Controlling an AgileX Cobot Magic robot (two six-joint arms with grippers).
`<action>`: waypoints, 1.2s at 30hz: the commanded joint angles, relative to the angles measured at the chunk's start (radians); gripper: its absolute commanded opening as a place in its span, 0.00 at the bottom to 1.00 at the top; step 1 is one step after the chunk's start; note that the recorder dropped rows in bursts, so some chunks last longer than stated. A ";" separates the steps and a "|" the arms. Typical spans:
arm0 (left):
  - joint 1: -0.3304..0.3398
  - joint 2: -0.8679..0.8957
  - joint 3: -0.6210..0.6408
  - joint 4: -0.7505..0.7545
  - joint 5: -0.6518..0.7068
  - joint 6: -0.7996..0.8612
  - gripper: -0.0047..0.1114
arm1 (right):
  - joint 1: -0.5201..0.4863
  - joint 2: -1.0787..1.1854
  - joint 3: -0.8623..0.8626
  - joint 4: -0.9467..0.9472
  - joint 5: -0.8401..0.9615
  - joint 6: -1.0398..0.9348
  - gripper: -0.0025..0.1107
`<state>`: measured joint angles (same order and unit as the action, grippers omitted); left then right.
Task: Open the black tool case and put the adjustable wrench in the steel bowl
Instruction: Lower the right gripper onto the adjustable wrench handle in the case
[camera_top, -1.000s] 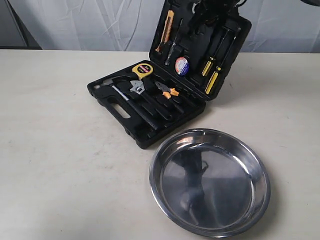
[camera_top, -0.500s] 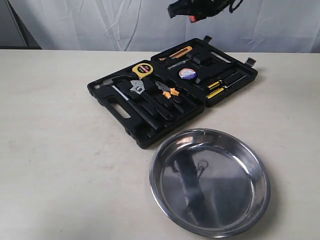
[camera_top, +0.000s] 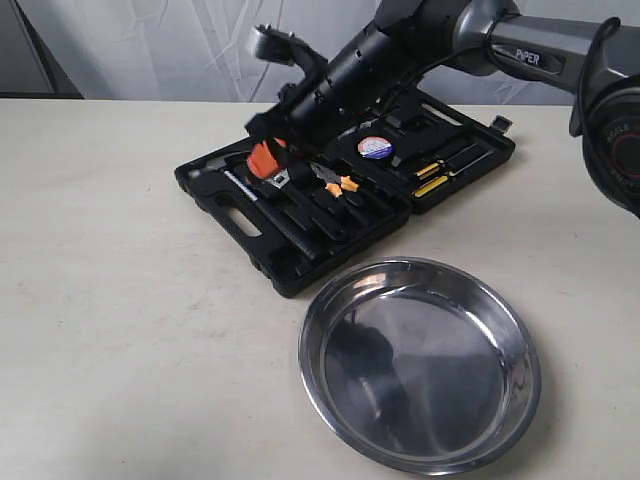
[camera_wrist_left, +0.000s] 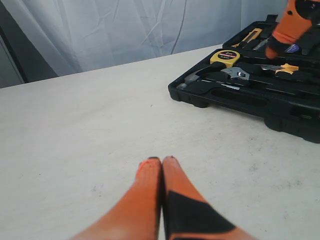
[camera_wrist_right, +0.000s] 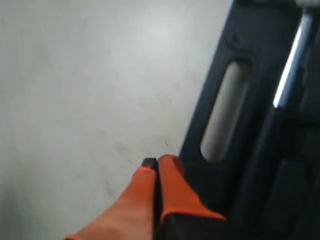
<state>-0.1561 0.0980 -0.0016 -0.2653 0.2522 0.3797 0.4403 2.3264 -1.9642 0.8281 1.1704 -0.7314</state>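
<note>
- Exterior view: flat rectangular black moulded plastic tool case (camera_top: 262, 232) open on the pale table (camera_top: 100, 300), ribbed lid lying flat behind the base; adjustable wrench with shiny silver head and black handle (camera_top: 279, 182) lying in its recess in the base half, between a silver-shafted hammer (camera_top: 235, 183) and orange-handled pliers (camera_top: 338, 184); yellow-and-black screwdrivers (camera_top: 431, 178) seated in the lid half; right gripper (camera_top: 263, 165) with orange fingers stretched across from the right, tips well above the case, only overlapping the wrench head in this view; wide shallow shiny steel bowl (camera_top: 430, 370) on the table near the case's front corner, apart from it.
- Left wrist view: left gripper (camera_wrist_left: 161, 161) with orange fingers pressed together, nothing between them, over bare table, well apart from the case; wrench head beside a yellow tape measure (camera_wrist_left: 225, 56), under the right gripper's orange tip.
- Right wrist view, blurred: right gripper's fingers closed against each other, gripping nothing; tips seen against the case's edge just beside the handle slot (camera_wrist_right: 223, 112).
</note>
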 joint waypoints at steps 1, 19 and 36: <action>-0.006 -0.005 0.002 -0.004 -0.013 -0.004 0.04 | -0.005 -0.029 0.002 -0.287 0.051 0.171 0.02; -0.006 -0.005 0.002 -0.004 -0.013 -0.004 0.04 | 0.027 -0.009 -0.045 -0.440 -0.320 0.266 0.02; -0.006 -0.005 0.002 -0.004 -0.013 -0.004 0.04 | 0.084 0.093 -0.055 -0.532 -0.341 0.312 0.40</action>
<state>-0.1561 0.0980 -0.0016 -0.2653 0.2522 0.3797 0.5259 2.4037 -2.0145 0.3068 0.8434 -0.4121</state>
